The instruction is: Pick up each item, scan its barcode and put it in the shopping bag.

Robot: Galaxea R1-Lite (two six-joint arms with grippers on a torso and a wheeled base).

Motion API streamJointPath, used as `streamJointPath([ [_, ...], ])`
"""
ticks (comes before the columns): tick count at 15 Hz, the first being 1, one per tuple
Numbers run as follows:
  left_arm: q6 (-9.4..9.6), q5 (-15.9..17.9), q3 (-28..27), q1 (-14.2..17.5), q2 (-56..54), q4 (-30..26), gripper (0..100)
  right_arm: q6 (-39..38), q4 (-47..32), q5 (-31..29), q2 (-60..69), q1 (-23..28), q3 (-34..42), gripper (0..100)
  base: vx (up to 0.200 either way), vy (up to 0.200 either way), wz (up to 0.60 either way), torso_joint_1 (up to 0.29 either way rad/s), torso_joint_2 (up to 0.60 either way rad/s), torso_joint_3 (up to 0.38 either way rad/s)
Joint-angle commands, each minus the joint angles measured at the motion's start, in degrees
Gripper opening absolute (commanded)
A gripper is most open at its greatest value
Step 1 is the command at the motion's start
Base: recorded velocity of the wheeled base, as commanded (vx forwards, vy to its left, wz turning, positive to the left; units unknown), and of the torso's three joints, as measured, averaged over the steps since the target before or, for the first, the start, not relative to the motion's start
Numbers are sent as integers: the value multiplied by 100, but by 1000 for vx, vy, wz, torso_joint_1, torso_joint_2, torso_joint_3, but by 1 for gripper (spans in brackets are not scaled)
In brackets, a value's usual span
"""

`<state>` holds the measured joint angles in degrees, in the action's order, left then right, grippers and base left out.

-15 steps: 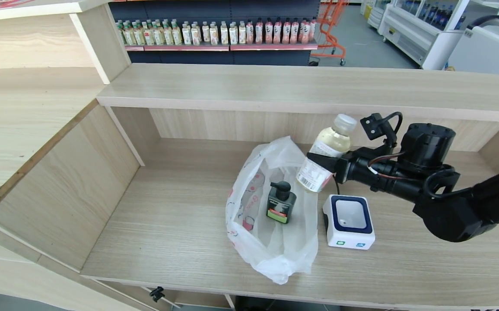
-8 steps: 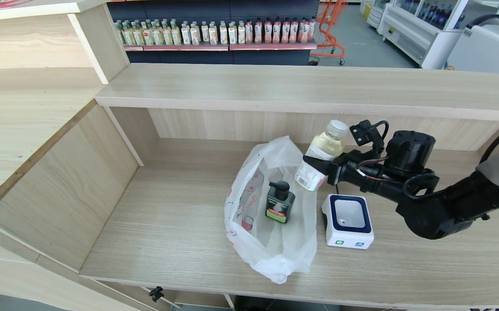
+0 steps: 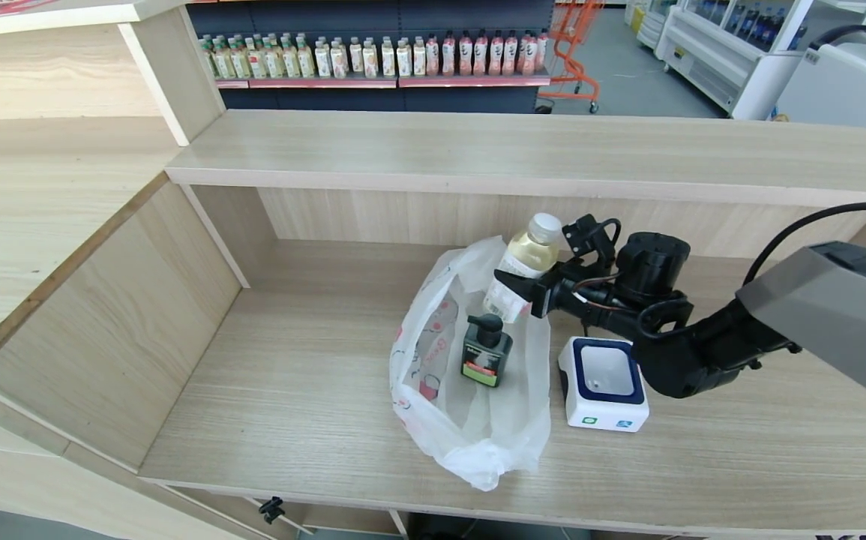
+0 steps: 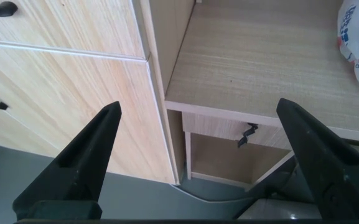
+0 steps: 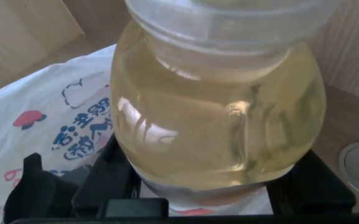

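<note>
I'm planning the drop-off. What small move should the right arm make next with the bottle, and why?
Probably carry the bottle a little farther over the mouth of the bag before lowering it. The right tool holds it tilted above the far rim, not yet over the middle, and a pump bottle already sits inside.

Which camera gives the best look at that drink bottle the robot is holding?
The head view: the whole bottle, cap to label, tilted in the right pincer near the shopping bag. The right wrist view gives a close-up of its shoulder and yellowish liquid; the left wrist view faces the counter.
</note>
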<state>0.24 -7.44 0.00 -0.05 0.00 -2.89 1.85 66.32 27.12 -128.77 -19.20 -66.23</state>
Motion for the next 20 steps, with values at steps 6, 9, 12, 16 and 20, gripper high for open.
streamJointPath([
  [6, 2, -3, 0, 5, 0, -1, 100, 483, 22, 12, -632, -172, -294, 0, 0, 0, 0, 0, 0, 0],
  [9, 2, -3, 0, -4, 0, -1, 100, 483, 22, 12, -729, -154, -426, 0, 0, 0, 0, 0, 0, 0],
  [12, 2, -3, 0, 5, 0, -1, 100, 439, 22, 30, -667, -145, -461, 100, 0, 0, 0, 0, 0, 0],
  [16, 2, -3, 0, -4, 0, -1, 100, -431, -22, 39, 98, -5, -232, 100, 0, 0, 0, 0, 0, 0],
  [20, 2, -3, 0, -4, 0, -1, 100, -1178, -743, 610, 2778, 698, 1974, 100, 0, 0, 0, 0, 0, 0],
])
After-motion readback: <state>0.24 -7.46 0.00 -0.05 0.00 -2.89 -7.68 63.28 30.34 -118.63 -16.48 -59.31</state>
